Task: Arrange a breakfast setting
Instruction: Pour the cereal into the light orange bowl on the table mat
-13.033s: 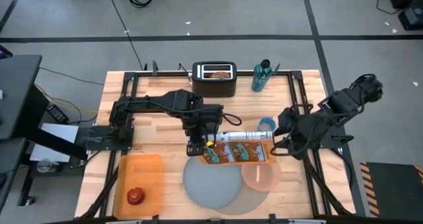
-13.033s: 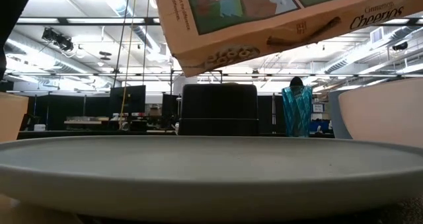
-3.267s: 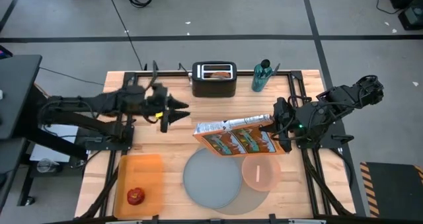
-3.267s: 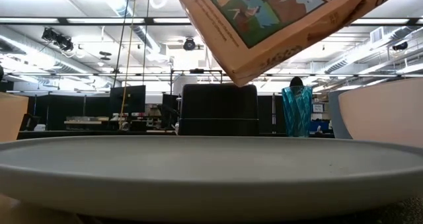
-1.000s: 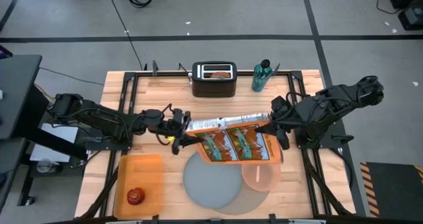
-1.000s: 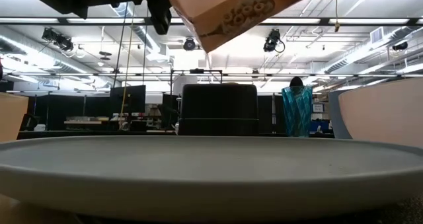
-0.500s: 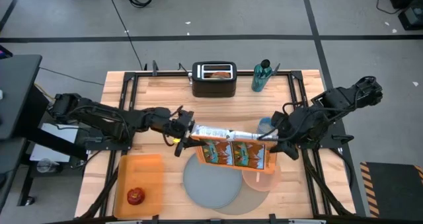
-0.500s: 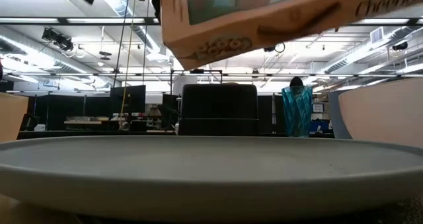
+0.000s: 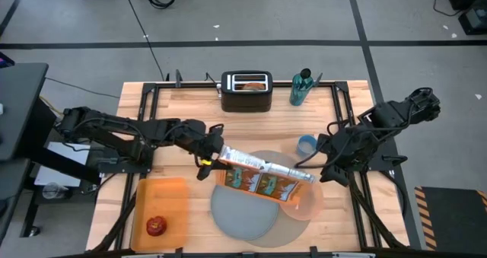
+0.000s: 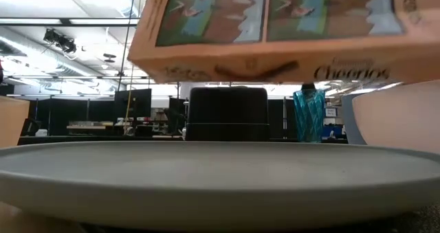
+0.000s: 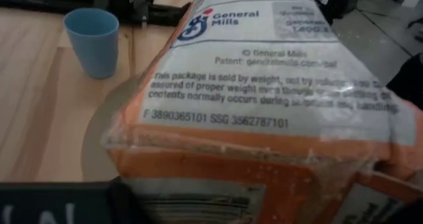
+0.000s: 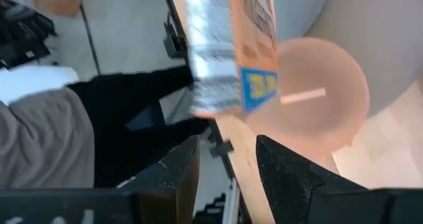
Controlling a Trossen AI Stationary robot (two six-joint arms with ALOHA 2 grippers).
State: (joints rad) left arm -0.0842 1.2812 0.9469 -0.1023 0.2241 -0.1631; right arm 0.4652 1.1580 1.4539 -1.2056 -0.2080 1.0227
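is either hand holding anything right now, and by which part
The left hand holds the cereal box by its end, tilted over the pink bowl. The right hand is open, holding nothing.

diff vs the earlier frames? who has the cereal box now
The left hand came back in and now holds the orange cereal box at its end. The right hand, which had carried it alone, has let go, backing off slightly. The box swung lower and tilts over the translucent pink bowl. Unchanged: grey-blue plate, small blue cup, red apple, black toaster.
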